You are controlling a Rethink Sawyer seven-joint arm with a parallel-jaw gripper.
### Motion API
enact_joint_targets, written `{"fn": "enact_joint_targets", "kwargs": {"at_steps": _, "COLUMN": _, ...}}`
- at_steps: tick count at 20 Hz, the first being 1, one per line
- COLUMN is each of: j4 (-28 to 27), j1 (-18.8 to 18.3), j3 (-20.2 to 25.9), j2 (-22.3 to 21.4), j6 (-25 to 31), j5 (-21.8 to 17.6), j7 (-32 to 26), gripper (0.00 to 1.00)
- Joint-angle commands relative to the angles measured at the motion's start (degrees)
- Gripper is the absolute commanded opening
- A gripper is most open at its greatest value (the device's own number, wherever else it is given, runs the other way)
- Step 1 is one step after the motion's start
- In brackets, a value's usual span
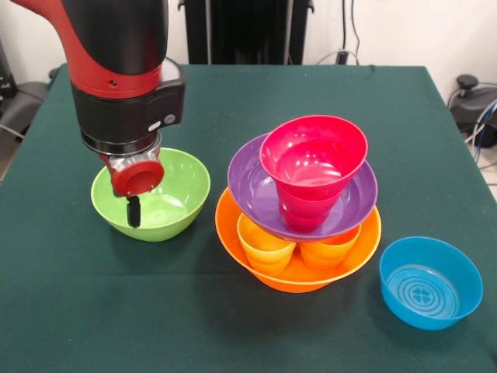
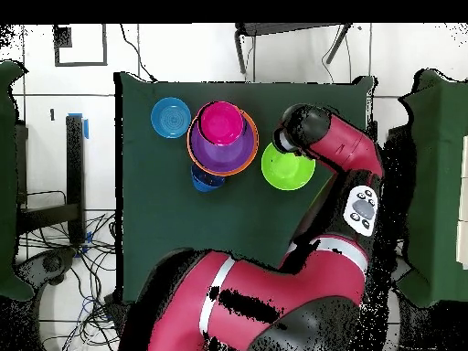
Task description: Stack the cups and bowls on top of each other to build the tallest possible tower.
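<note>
1. The dark green cloth-covered counter [image 1: 70, 311] fills most of the front view, and the red and black robot arm [image 1: 116, 47] comes down into the upper left of the frame.
2. The gripper [image 1: 134, 208] hangs above the near edge of the glossy lime green plastic bowl [image 1: 182, 194], which sits left of centre. Only one dark finger [image 1: 134, 211] can be made out below the round red wrist part, so whether the fingers are spread or pressed together cannot be told.
3. The tower [image 1: 299, 202] stands just right of the lime green bowl, in the middle of the frame. Its base is the large glossy orange plastic bowl [image 1: 295, 276], resting on the counter.
4. Inside the orange bowl stand two small orange-yellow tapered plastic cups [image 1: 268, 247], side by side and open end up; their exact shades are hard to tell apart.
5. The wide glossy purple plastic bowl [image 1: 248, 186] rests on those cups, slightly tilted.
6. In the purple bowl sits a red ribbed plastic cup [image 1: 299, 214], and the smaller glossy red plastic bowl [image 1: 314, 151] sits on top of it, leaning a little to the right.
7. The light blue plastic bowl with a ringed base [image 1: 431, 284] stands alone in the lower right of the frame, well apart from the gripper and near the tower.
8. In the overhead view, the light blue bowl [image 2: 171, 117] lies at upper left, the tower [image 2: 222, 139] beside it, and the lime green bowl [image 2: 288, 169] to the right under the arm. A dark blue plastic bowl [image 2: 207, 180] peeks out just below the tower.
</note>
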Motion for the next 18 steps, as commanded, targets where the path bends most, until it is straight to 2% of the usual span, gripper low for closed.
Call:
{"fn": "enact_joint_targets", "kwargs": {"at_steps": 1, "j4": 3.53, "j1": -1.01, "j3": 9.19, "j2": 4.36, "j6": -7.46, "j5": 1.18, "j7": 6.52, "gripper": 1.00}}
{"fn": "enact_joint_targets", "kwargs": {"at_steps": 9, "j4": 3.14, "j1": -1.51, "j3": 9.81, "j2": 5.12, "j6": -7.75, "j5": 1.33, "j7": 6.16, "gripper": 1.00}}
{"fn": "enact_joint_targets", "kwargs": {"at_steps": 13, "j4": 1.42, "j1": -1.11, "j3": 8.44, "j2": 5.91, "j6": -2.33, "j5": 0.47, "j7": 5.59, "gripper": 1.00}}
{"fn": "enact_joint_targets", "kwargs": {"at_steps": 18, "j4": 1.78, "j1": -0.94, "j3": 8.18, "j2": 5.39, "j6": 0.01, "j5": 0.33, "j7": 5.20, "gripper": 1.00}}
